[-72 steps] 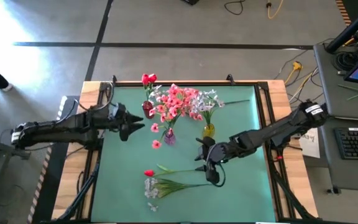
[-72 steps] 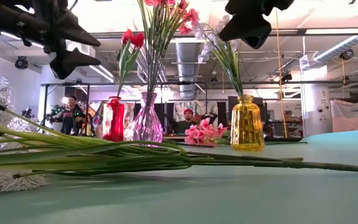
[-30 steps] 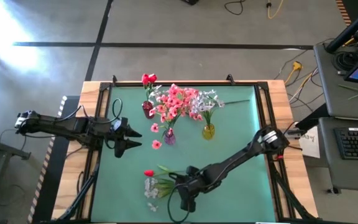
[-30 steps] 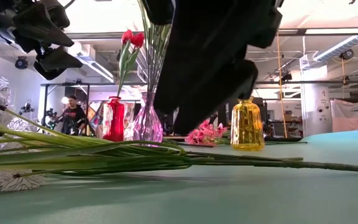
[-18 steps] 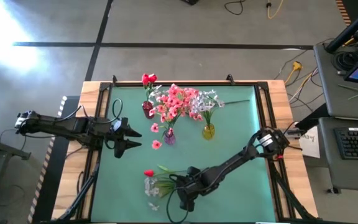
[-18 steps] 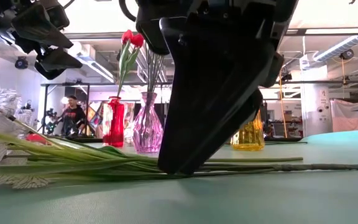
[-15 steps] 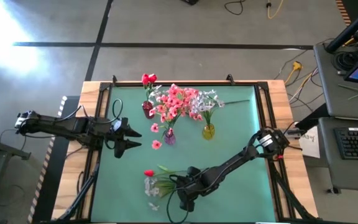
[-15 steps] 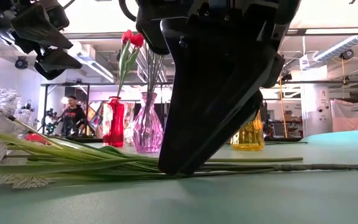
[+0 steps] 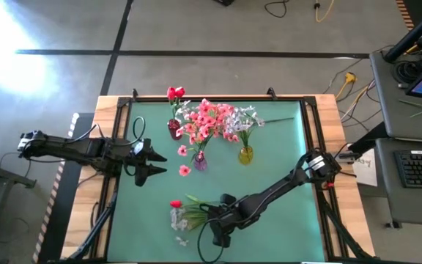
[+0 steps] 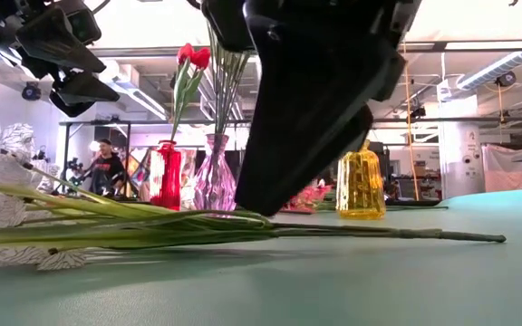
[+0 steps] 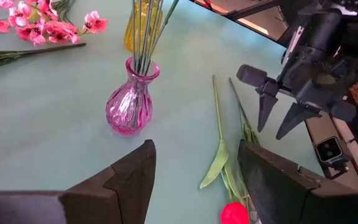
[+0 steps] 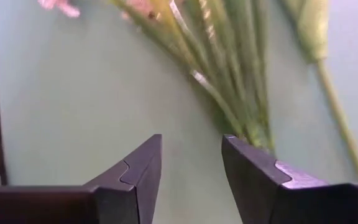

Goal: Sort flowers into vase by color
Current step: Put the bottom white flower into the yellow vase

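Loose flowers lie near the table's front: a red blossom (image 9: 175,204), white blossoms (image 9: 177,221) and a bundle of green stems (image 9: 198,213) flat on the mat. My right gripper (image 9: 217,236) hangs just over the stems' ends, fingers open; the stems (image 12: 229,87) lie ahead of the fingertips, not between them. At the far side stand a red vase (image 9: 174,129) with red flowers, a pink vase (image 9: 200,162) with pink flowers and a yellow vase (image 9: 246,154) with white flowers. My left gripper (image 9: 152,163) waits open at the left, above the mat. My right gripper slants down from the table's right. In the low view one finger (image 10: 297,136) reaches down to the stem bundle (image 10: 198,222). Whether it touches the stems I cannot tell.
Two pink sprays (image 9: 184,160) lie on the mat beside the pink vase. A single stem (image 9: 280,119) lies at the far right. The green mat (image 9: 284,220) is bare to the right of the loose flowers. A black metal frame (image 9: 328,117) borders the mat.
My right gripper has come down at the loose stems near the front and tipped a little. The loose flowers have slid along the mat toward the table's left: the free stem end has drawn in and the white blossoms have shifted.
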`<state>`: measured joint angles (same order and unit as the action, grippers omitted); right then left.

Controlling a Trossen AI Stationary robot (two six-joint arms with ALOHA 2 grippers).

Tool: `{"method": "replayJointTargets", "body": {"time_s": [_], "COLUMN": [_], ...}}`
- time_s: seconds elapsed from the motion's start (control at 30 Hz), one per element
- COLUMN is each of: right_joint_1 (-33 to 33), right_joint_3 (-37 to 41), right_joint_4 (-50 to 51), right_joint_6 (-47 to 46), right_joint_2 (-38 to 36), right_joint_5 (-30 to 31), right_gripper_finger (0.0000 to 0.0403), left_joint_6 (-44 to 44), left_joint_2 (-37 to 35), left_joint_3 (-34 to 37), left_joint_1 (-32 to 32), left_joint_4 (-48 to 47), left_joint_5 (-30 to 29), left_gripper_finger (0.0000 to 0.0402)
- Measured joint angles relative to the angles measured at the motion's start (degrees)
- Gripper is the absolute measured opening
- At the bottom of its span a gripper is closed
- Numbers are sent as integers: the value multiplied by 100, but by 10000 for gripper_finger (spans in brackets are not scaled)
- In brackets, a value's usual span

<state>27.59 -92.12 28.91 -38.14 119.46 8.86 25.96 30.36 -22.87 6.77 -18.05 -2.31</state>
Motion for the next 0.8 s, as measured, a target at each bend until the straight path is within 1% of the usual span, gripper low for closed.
{"method": "replayJointTargets", "body": {"time_s": [0.27,0.4,0.63,0.73,0.8], "right_joint_1": [-21,-50,-114,-114,-114], "right_joint_3": [0,4,4,4,4], "right_joint_4": [308,315,245,221,210], "right_joint_6": [370,506,513,517,517], "right_joint_2": [-4,20,296,326,328], "right_joint_5": [772,764,622,575,574], "right_gripper_finger": [202,214,215,209,194], "left_joint_6": [0,0,-2,-2,-2], "left_joint_2": [8,10,33,47,47], "left_joint_3": [0,0,0,0,0], "left_joint_1": [-1,-1,0,0,-1], "left_joint_4": [-2,0,2,2,-4], "left_joint_5": [-3,-4,-11,-12,-13], "left_gripper_finger": [217,217,217,217,217]}}
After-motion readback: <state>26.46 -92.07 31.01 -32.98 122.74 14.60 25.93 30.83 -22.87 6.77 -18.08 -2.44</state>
